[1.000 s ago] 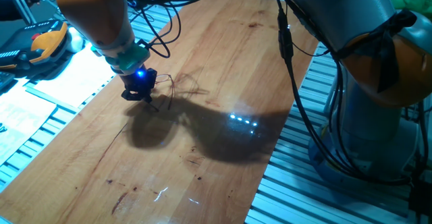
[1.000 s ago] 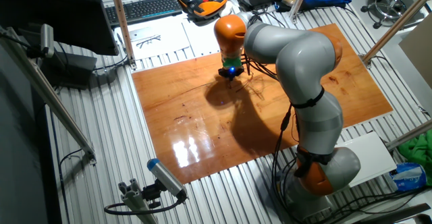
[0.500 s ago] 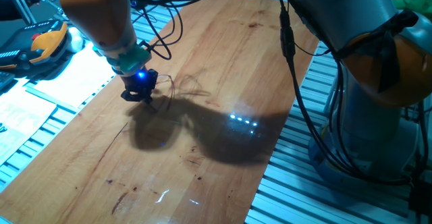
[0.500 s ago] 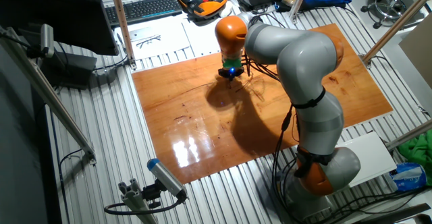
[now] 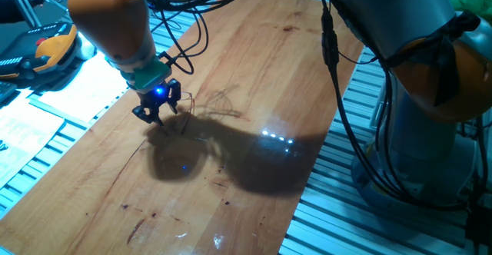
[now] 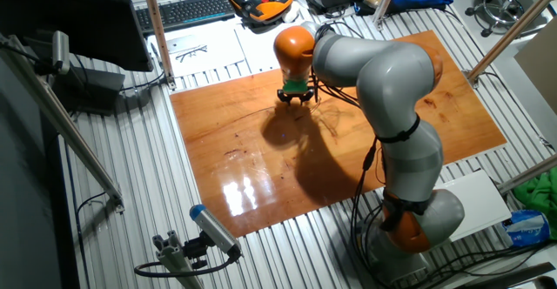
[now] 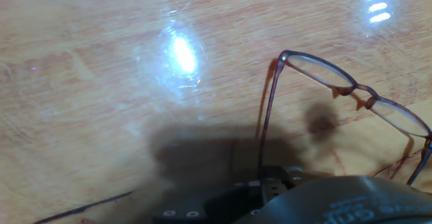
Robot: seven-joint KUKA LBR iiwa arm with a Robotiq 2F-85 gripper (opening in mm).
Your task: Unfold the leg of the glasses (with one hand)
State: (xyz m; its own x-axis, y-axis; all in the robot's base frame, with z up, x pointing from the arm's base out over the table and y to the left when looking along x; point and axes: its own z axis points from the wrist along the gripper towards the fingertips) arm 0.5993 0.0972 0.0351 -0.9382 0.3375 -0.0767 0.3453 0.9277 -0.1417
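The glasses (image 7: 351, 89) lie on the wooden table (image 5: 261, 71), a thin reddish-brown wire pair with oval lenses. In the hand view one leg (image 7: 264, 116) runs from the left hinge straight down to the gripper (image 7: 260, 183), standing out from the frame. The other leg shows at the right edge. In one fixed view the glasses (image 5: 219, 105) are faint lines just right of the gripper (image 5: 156, 113), which hangs low over the table with its black fingers spread. The other fixed view also shows the gripper (image 6: 296, 96) with its fingers apart.
The bulky orange and grey arm (image 6: 383, 71) leans over the table and casts a wide shadow (image 5: 231, 155). Papers (image 5: 46, 109) and an orange-black pendant (image 5: 46, 51) lie off the table's left edge. A keyboard (image 6: 187, 10) sits beyond the far edge.
The gripper has shifted slightly left and turned about its wrist, and its fingers now look spread where they looked closed together before. The glasses stay on the table.
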